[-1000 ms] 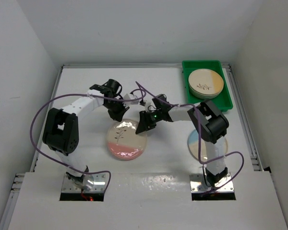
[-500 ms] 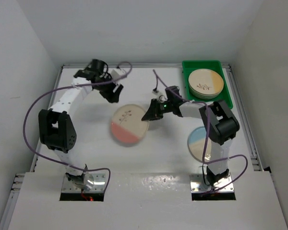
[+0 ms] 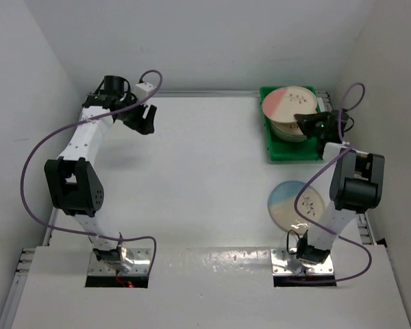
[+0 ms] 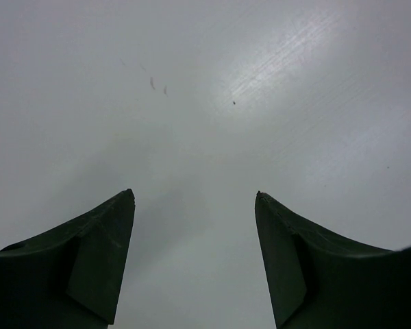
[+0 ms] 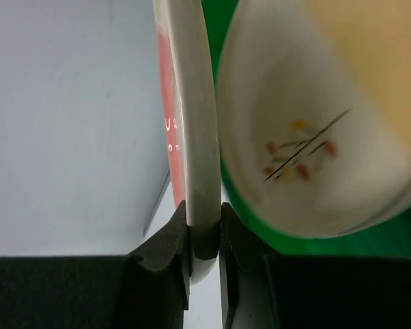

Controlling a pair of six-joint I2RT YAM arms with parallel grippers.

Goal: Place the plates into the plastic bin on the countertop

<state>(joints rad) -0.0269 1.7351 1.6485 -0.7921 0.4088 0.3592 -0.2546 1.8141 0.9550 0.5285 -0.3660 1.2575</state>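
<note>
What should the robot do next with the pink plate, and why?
Probably lower the pink plate a little, then open the right gripper. That gripper pinches the plate's rim, and the plate hangs over the stack in the green bin.

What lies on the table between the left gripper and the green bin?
Nothing: in the top view, that stretch of white table between the left gripper and the bin is bare.

Bin far right on worktop; plate stack inside, one plate over it; lone plate nearer, before bin.
</note>
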